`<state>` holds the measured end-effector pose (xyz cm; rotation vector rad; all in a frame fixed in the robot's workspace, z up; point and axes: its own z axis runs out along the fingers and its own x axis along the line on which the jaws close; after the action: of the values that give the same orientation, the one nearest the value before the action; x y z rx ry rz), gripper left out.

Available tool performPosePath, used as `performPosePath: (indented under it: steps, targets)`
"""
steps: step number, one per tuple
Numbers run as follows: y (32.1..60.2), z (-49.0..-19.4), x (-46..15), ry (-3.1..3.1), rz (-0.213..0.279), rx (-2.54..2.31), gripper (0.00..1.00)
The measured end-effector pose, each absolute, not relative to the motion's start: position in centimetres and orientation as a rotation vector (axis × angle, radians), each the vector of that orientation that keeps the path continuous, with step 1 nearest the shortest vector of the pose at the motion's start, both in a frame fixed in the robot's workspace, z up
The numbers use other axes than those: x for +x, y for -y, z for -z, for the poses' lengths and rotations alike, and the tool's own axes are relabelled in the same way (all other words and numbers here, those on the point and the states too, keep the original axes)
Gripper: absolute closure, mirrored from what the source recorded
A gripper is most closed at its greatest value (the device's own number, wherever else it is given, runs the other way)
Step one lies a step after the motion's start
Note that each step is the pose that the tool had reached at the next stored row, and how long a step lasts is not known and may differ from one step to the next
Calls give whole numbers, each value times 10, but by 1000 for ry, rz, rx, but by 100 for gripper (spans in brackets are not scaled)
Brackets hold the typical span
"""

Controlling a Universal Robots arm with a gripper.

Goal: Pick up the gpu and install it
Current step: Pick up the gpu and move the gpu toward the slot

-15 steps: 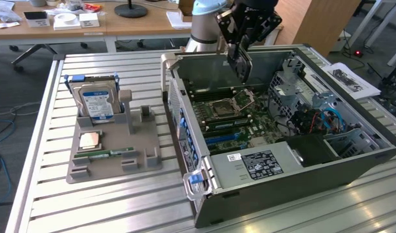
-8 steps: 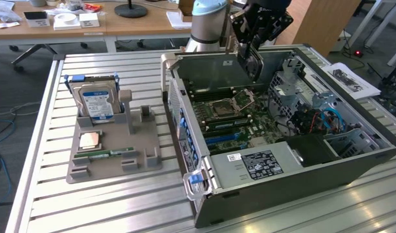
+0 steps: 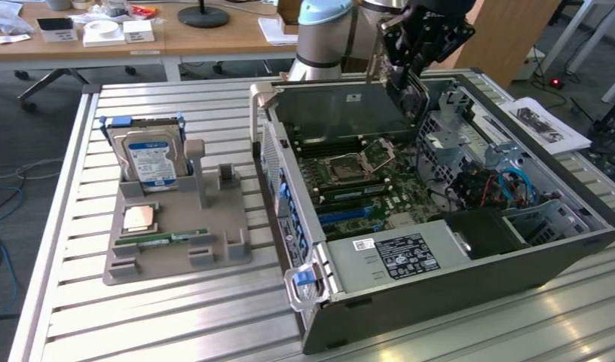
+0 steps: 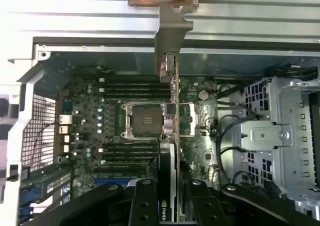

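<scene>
My gripper (image 3: 406,69) hangs over the back of the open computer case (image 3: 439,271), shut on the gpu (image 3: 412,96). The card is held on edge, above the motherboard (image 3: 358,173) and clear of it. In the wrist view the gpu (image 4: 170,136) shows edge-on as a thin dark card between my black fingers (image 4: 145,201), and its silvery end bracket (image 4: 171,31) points away towards the case wall. Below it lie the CPU socket (image 4: 145,121) and the memory slots.
A grey holder (image 3: 177,260) on the exterior view's left carries a blue-labelled hard drive (image 3: 151,162), a CPU (image 3: 139,219) and a green memory stick (image 3: 166,237). The case holds a power supply (image 3: 398,256), a drive cage (image 4: 285,131) and cables. All of it stands on a slatted aluminium table (image 3: 166,324).
</scene>
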<state>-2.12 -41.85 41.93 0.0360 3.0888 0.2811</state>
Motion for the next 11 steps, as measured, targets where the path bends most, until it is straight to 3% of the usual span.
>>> performPosePath:
  steps: [11]
  targets:
    - [418, -419, 25, -3088, -286, 36, 73]
